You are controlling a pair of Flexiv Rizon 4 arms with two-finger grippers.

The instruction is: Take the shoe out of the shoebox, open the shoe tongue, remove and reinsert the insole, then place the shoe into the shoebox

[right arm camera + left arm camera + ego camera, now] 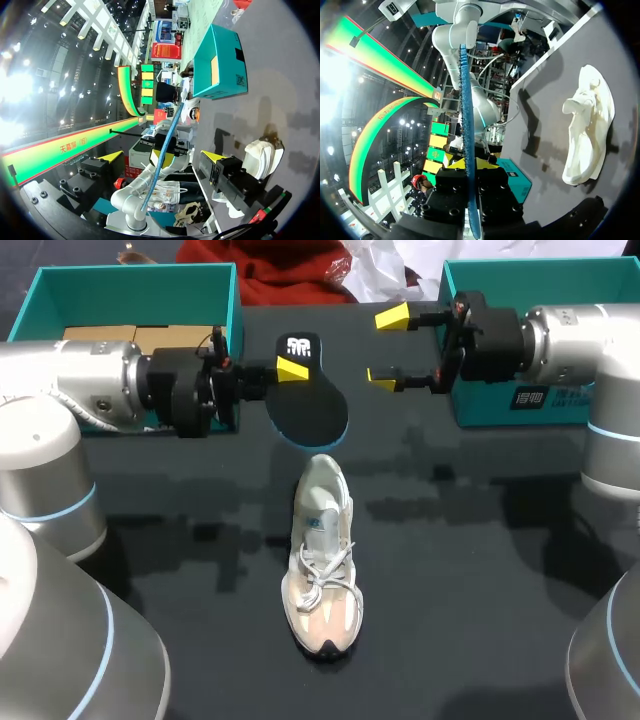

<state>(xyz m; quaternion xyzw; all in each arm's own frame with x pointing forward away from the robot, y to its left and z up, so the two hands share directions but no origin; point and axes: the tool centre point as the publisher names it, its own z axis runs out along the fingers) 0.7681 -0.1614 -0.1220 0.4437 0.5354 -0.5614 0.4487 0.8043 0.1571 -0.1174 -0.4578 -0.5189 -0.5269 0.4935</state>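
Our left claw (292, 368) is clamped on the insole (312, 408) near its narrow end. One finger sits above and one below, so the insole looks level over the counter (480, 570). The wider forefoot end juts sideways past the fingertips, toward our base.

Just beyond that free end, and lower than the claw, the shoe (322, 560) rests on its sole, apart from the insole. Its heel and collar are the end nearest the claw, and its toe points away from it, toward our base.

We judge the shoe's long axis to run nearly in line with the insole's. The forefoot faces the same way as the toe, so reinsertion mainly calls for lowering and tilting it into the collar.

Our right claw (386, 348) faces the left one across the insole, fingers wide apart and holding nothing. It is about as far from the shoe.

Farthest out, the left teal box (130, 285) and right teal box (480, 410) sit behind the wrists.
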